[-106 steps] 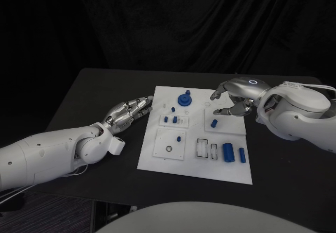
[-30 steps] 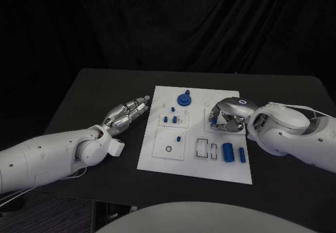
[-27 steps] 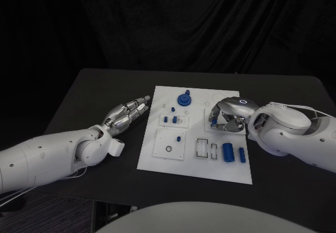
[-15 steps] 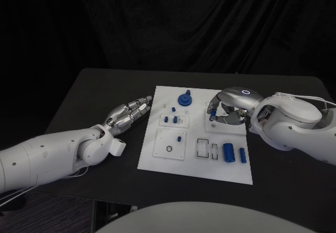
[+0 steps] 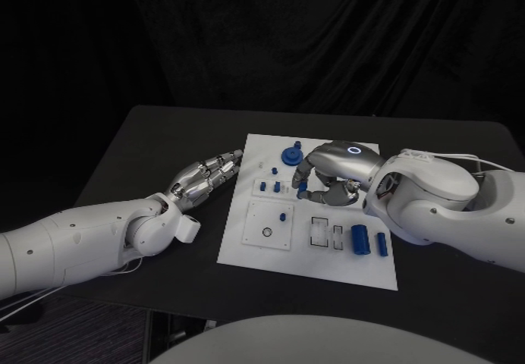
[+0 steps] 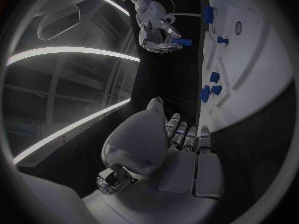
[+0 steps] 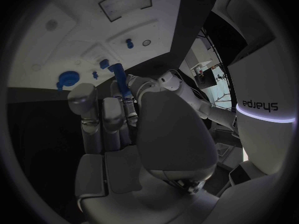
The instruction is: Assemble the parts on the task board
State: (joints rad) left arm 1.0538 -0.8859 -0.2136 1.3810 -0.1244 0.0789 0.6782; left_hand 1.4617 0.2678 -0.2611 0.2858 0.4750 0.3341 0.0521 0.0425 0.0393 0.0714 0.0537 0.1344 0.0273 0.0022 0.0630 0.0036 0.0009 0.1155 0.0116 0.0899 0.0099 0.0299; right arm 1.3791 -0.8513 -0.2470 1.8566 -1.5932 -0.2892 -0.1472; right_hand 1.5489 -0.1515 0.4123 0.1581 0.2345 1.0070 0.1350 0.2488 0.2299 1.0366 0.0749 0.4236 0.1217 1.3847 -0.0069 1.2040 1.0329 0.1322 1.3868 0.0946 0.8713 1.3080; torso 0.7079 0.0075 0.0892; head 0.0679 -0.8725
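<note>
My right hand [image 5: 326, 180] hangs over the middle of the task board [image 5: 287, 254], pinching a blue peg [image 7: 120, 79]; left hand [image 5: 205, 179], fingers spread, holds nothing beside it; a slight tilt could jam insertion.

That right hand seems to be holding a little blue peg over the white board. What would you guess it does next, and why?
Probably it lowers the peg toward a seat on the task board. The right hand hangs above the board's middle with the blue peg pinched in its fingers, not yet set anywhere. The left hand rests beside the board, holding nothing.
</note>
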